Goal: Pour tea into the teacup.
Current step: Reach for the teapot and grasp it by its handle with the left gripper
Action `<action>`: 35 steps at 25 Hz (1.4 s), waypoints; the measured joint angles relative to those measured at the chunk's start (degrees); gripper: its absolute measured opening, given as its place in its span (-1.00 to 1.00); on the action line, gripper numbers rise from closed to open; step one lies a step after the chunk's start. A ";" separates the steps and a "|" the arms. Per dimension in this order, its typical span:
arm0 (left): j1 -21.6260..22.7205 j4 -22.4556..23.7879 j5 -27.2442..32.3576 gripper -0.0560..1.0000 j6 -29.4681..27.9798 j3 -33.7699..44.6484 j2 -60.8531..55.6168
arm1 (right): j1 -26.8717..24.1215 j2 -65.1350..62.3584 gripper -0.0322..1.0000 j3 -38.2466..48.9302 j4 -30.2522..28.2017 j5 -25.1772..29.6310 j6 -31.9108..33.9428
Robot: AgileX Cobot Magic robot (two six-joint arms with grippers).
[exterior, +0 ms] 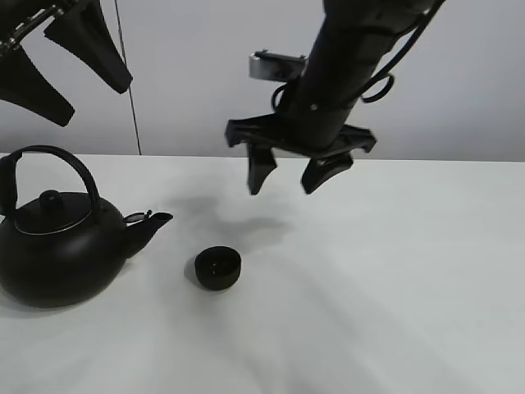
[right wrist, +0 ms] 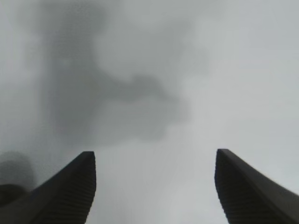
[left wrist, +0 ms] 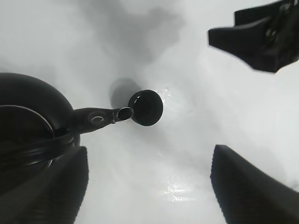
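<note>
– Where is the teacup [exterior: 217, 268]?

– On the white table [exterior: 394, 295], upright, just beside the spout [exterior: 152, 222] of the kettle [exterior: 57, 250]. The spout points toward it. From the high camera the spout tip and the cup rim stand apart.

– Is there anything in the cup?

– I cannot tell. The inside is as black as the outside. From the left wrist camera it only shows a dark, slightly glossy round.

– And the kettle?

– It sits upright at the left of the table, with its arched handle raised. The lid [exterior: 51, 212] is on, so whatever it holds is hidden.

– What about the left claw [exterior: 92, 103]?

– It hangs high above the kettle with its fingers spread wide and nothing between them. Its wrist camera looks down past both fingers at the spout and the cup.

– The right claw [exterior: 284, 187]?

– It also gapes and holds nothing. It hovers over the table behind the cup, clear of cup and kettle. Its own camera sees only bare table and grey shadow between the two fingers.
</note>
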 joint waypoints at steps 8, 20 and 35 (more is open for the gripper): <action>0.00 0.00 0.00 0.11 0.00 0.00 0.00 | -15.70 -6.70 0.02 0.06 -12.61 2.68 0.04; 0.00 0.00 0.00 0.11 0.00 0.00 0.00 | -36.91 -22.75 0.02 0.28 -18.57 16.62 0.04; 0.00 0.00 -0.06 0.11 0.00 0.00 0.00 | -39.82 -67.49 0.02 0.28 -2.96 23.02 -5.48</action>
